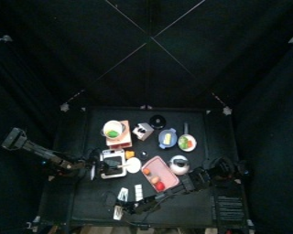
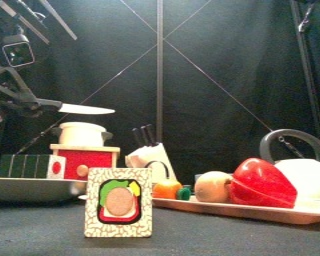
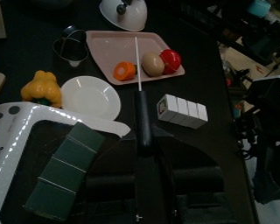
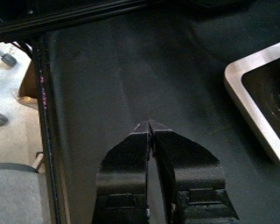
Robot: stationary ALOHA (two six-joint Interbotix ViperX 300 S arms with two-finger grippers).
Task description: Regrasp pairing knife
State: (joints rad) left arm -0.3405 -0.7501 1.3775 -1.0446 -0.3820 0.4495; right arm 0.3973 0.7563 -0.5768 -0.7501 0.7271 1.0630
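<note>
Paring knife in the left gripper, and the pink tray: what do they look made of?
Paring knife: the blade looks like bright polished metal, thin and pale with a sheen; the handle is dark and matte, probably plastic. Pink tray: an even pink with a soft raised rim, likely moulded plastic, though the look leaves that open.

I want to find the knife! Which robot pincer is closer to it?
Left. The left pincer is shut on the knife, holding its handle up above the table. The right pincer hangs over bare table, holding nothing.
</note>
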